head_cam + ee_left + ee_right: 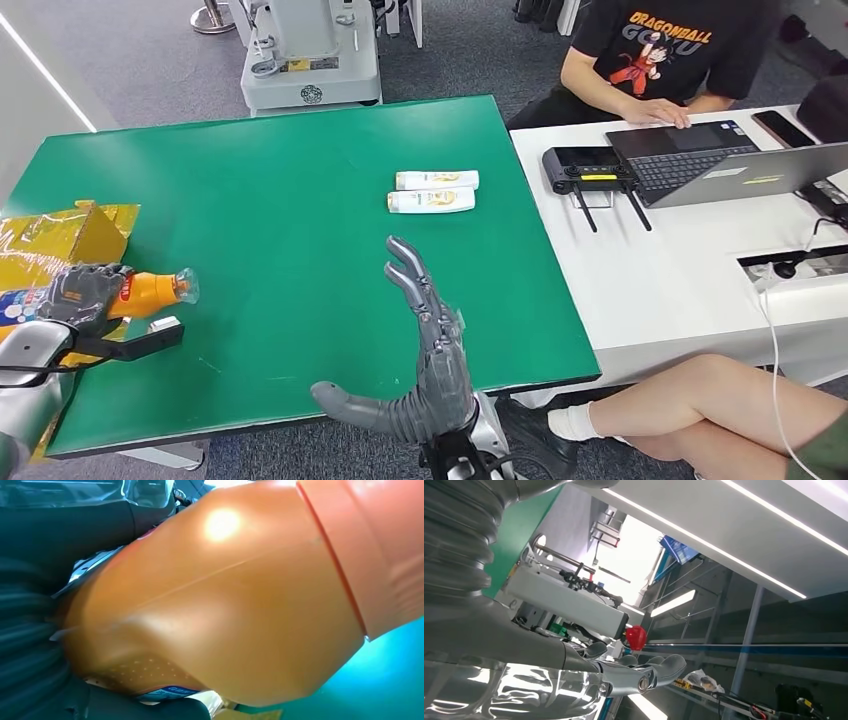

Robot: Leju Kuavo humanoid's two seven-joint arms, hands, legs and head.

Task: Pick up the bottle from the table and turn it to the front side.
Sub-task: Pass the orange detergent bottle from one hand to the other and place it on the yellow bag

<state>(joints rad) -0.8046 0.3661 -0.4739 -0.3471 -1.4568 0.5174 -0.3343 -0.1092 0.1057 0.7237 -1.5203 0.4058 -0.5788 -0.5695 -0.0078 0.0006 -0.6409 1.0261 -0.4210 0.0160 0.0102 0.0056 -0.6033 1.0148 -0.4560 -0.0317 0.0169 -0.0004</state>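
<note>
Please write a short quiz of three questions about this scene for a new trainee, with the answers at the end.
1. True or false: the left hand holds the orange bottle.
2. How many white bottles lie on the green table? A) one B) two C) four
3. Fill in: the right hand is ___, holding nothing.

Key: 1 true; 2 B; 3 open

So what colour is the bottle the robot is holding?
Orange, with a clear cap; the bottle in the left hand shows best in the left wrist view.
</note>
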